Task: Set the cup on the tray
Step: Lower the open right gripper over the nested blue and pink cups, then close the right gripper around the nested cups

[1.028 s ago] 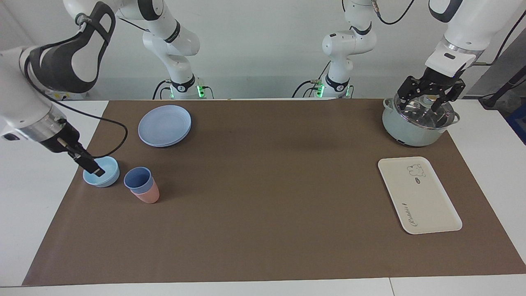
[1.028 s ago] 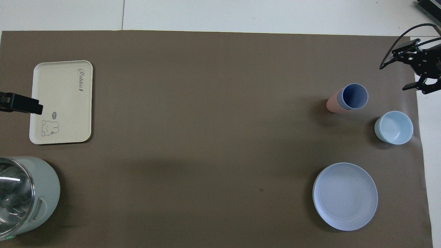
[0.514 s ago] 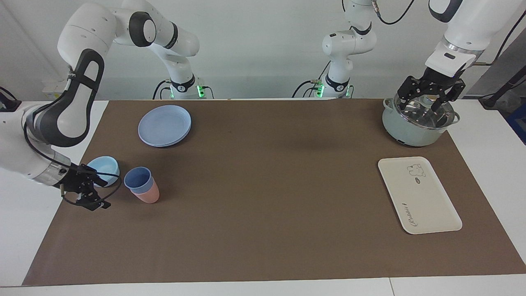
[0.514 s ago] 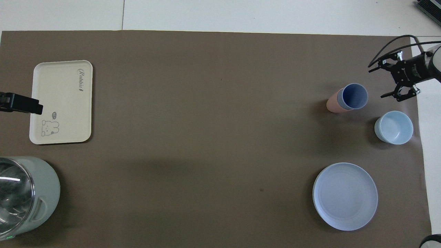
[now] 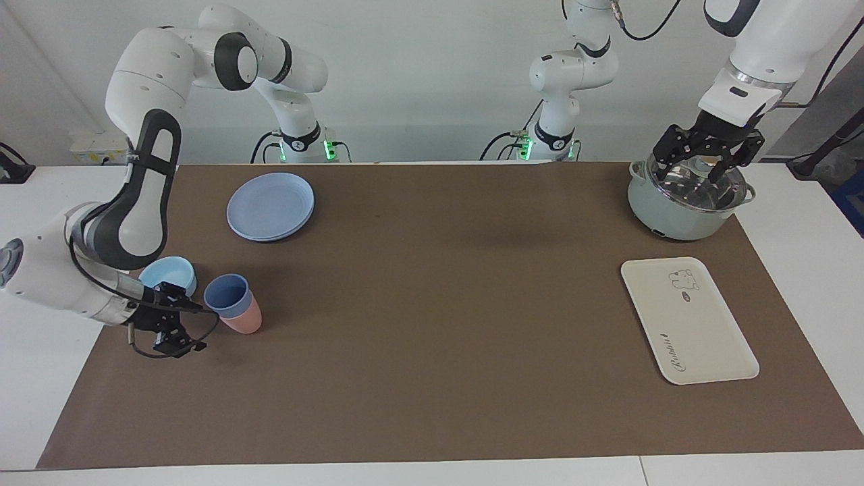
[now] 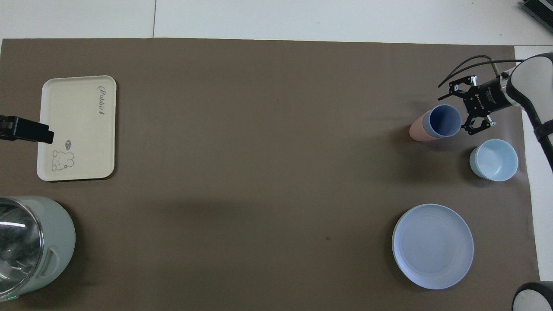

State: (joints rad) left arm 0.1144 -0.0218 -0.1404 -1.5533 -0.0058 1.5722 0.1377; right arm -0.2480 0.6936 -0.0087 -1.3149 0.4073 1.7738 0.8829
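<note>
Looking across the worktop (image 5: 432, 378) from the facing camera, you are seeing the right gripper (image 5: 181, 327) sitting low at the right arm's end, fingers spread apart and pointing toward the blue cup (image 5: 227, 297), just beside it and gripping nothing. That cup is standing nested inside a salmon-pink tumbler (image 5: 244, 320), with a low light-blue bowl (image 5: 167, 275) just beside the pair. A stack of round blue plates (image 5: 271, 206) is lying nearer to the robots than the cups. At the left arm's end, the cream-white tray (image 5: 688, 320) with its bear drawing is lying flat, well apart from the cup. The left gripper (image 5: 706, 166) is hanging high over the tray's edge, beside the lidded pale-green pot (image 5: 687, 200), fingers spread apart and holding nothing, while that arm is waiting.

Switching to the overhead camera, you are seeing the right gripper (image 6: 465, 106) with its open fingers reaching toward the blue cup's (image 6: 443, 121) rim, not yet straddling it, though whether they are touching it cannot be told here. The pink tumbler (image 6: 417, 130) is showing beneath the cup, the light-blue bowl (image 6: 494, 160) nearer to the robots, and the plates (image 6: 433, 246) nearer again. The tray (image 6: 77, 127) is lying at the left arm's end, with one tip of the left gripper (image 6: 30, 131) showing over its edge. The pot (image 6: 30, 246) is sitting nearer to the robots than the tray.
</note>
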